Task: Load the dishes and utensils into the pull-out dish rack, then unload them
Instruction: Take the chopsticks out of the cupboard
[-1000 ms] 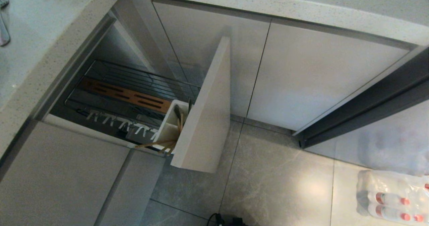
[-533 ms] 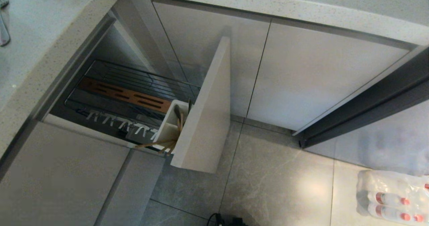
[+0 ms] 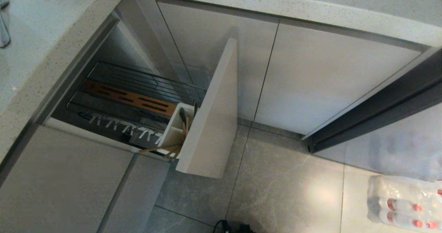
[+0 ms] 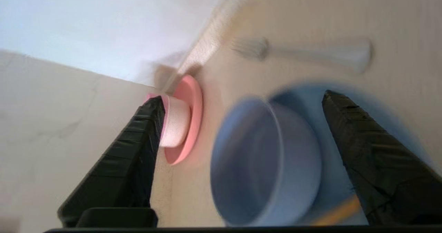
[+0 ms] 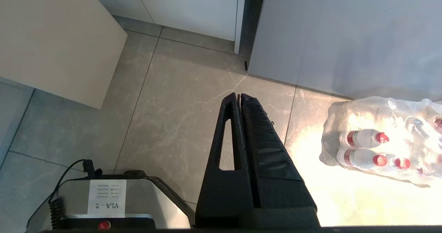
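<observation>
Black tapered fingers of the left gripper (image 4: pixel 241 98) stood wide apart in the left wrist view and gripped nothing; the gripper was positioned over the pale speckled worktop (image 4: pixel 397 19). Between the fingers and beyond them sat the small round matte dusty-blue bowl (image 4: pixel 266 164), resting on the wider, shallow dusty-blue plate (image 4: pixel 376 105). One finger overlapped the plate in that view; contact could not be confirmed. The slim silver metal fork (image 4: pixel 304 51) lay on the worktop just beside the plate. A pink cup on a pink saucer (image 4: pixel 181 120) stood near the other finger. A light-brown edge showed at the plate's rim; its identity could not be determined.

The right gripper (image 5: pixel 240 96) hung over the grey floor tiles (image 5: pixel 172 122) with its fingers pressed together, empty and idle, near a shrink-wrapped pack of water bottles (image 5: pixel 380 146).

In the head view, the narrow chrome wire pull-out dish rack (image 3: pixel 138 84) stood pulled out behind its beige front panel (image 3: pixel 214 122). The thin light-brown wooden chopsticks (image 3: pixel 164 148) leaned in the white plastic utensil caddy (image 3: pixel 174 129). The brown slotted wooden strip (image 3: pixel 129 98) and the wire basket held no dish.

Judged from this arrangement, one utensil item was loaded. The bowl, the plate and the fork remained to be loaded, and the entire unloading stage was outstanding.
</observation>
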Tool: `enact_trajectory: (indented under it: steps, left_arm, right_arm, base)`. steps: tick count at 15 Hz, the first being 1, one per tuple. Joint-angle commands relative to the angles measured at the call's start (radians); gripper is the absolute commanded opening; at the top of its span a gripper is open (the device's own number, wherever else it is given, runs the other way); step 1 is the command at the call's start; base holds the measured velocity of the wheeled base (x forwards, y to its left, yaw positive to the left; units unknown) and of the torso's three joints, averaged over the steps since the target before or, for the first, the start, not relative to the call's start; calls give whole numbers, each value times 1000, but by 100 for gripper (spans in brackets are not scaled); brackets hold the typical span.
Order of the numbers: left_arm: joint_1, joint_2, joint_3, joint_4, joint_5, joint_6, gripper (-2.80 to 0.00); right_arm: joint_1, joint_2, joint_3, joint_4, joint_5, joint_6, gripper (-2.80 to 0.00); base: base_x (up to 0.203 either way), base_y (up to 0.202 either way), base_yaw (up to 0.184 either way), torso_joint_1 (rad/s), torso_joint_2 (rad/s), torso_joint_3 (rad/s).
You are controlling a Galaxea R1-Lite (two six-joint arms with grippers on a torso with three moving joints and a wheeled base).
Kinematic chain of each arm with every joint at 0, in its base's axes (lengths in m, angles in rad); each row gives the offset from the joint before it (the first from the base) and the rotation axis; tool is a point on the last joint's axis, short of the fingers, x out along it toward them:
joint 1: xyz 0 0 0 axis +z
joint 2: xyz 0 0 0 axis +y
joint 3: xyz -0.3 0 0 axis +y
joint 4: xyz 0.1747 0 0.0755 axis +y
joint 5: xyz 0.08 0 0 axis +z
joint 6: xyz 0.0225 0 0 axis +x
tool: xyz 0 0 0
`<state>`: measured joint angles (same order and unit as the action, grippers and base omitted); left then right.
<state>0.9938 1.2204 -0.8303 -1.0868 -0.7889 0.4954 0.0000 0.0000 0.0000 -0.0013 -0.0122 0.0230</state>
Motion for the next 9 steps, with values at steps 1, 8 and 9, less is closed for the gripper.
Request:
enact_trajectory:
  steps: [1,8,9]
  left_arm:
    - [-5,-52,-33,12,-2,-50,-280]
    - [-92,-172,-261,373,137,-402,-280]
    - [-135,-187,-296,464,182,-443,-280]
  right_arm:
    - [0,2,0,0,0,0,-280]
    - [0,2,0,0,0,0,-280]
    - [0,2,0,0,0,0,-280]
  base:
    - [0,0,0,0,0,0]
    - [0,0,0,0,0,0]
    - [0,0,0,0,0,0]
